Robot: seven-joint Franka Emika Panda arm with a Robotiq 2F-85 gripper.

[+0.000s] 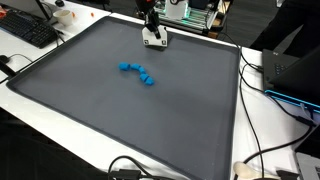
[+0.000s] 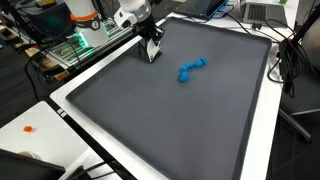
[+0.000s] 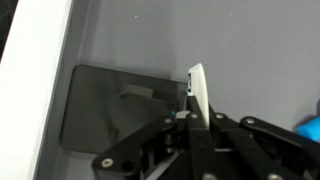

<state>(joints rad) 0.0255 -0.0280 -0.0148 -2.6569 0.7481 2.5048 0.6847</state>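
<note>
My gripper [image 1: 154, 40] hangs low over the far edge of a dark grey mat [image 1: 110, 110], also shown in the second exterior view [image 2: 152, 52]. In the wrist view its fingers [image 3: 196, 100] are pressed together, and I see a thin white plate between them. A blue toy made of linked pieces [image 1: 137, 73] lies on the mat near the middle, well apart from the gripper, and shows in both exterior views [image 2: 190, 69]. A bit of blue shows at the right edge of the wrist view [image 3: 312, 124]. The gripper's shadow falls on the mat below it.
The mat [image 2: 180, 120] lies on a white table [image 1: 262, 120]. A black keyboard [image 1: 30, 30] sits beyond one corner. Cables [image 1: 262, 80] run along one side. A laptop [image 2: 262, 12] and electronics [image 2: 75, 45] stand beyond the mat's edges. A small orange bit [image 2: 30, 128] lies on the table.
</note>
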